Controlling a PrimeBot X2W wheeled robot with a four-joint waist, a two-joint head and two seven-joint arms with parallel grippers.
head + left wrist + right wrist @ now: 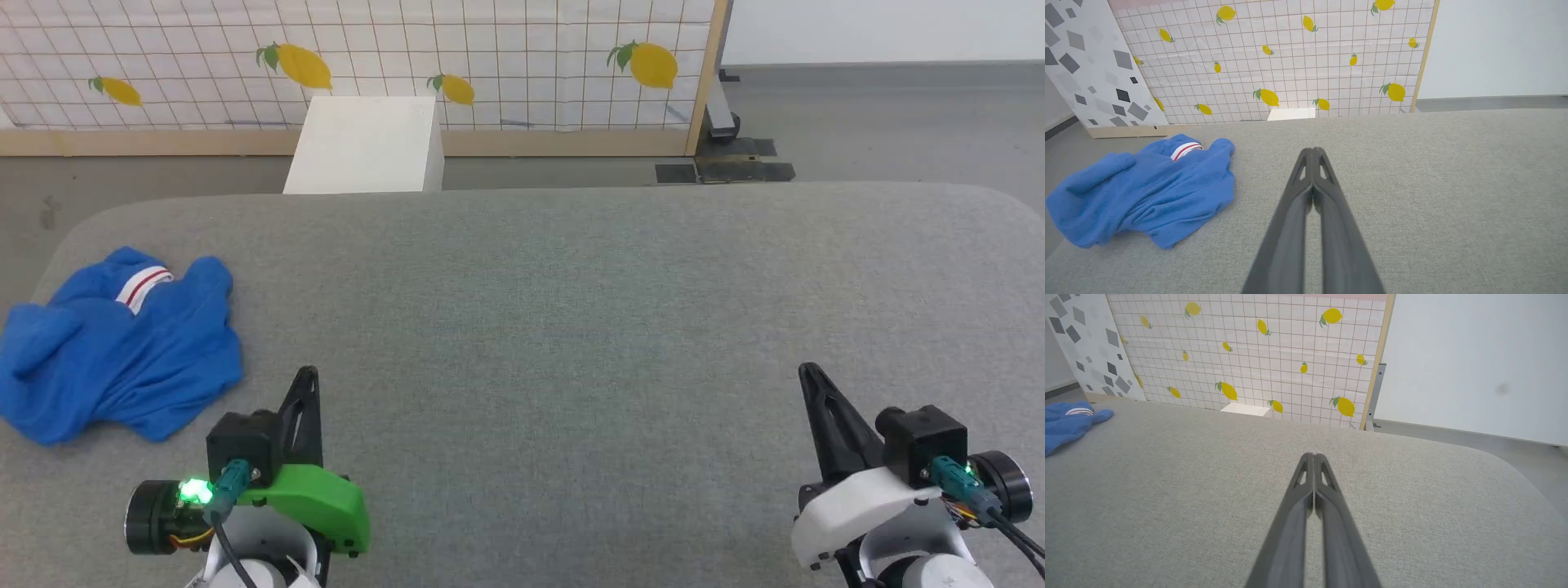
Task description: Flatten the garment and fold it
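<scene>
Now, counted and placed against the table:

Table (pixel 571 310): one, grey fabric top, rounded corners.

Garment (pixel 122 351) (pixel 1147 196) (pixel 1065 424): one, bright blue, crumpled in a heap at the table's left edge, toward its far side. One strip of red-and-white trim showing on top.

Left gripper (pixel 304 384) (pixel 1312 153): one, green-shelled, over the table's near left part. Near the garment but apart from it. Two dark fingers pressed together, nothing between them.

Right gripper (pixel 811 377) (pixel 1312 457): one, white-shelled, over the table's near right part, well apart from the garment. Two dark fingers pressed together, empty.

White box (pixel 365 145): one, on the floor just beyond the table's far edge.

Lemon-print panel (pixel 490 65): one, upright beyond the table's far edge. Four lemons counted in the head view.
</scene>
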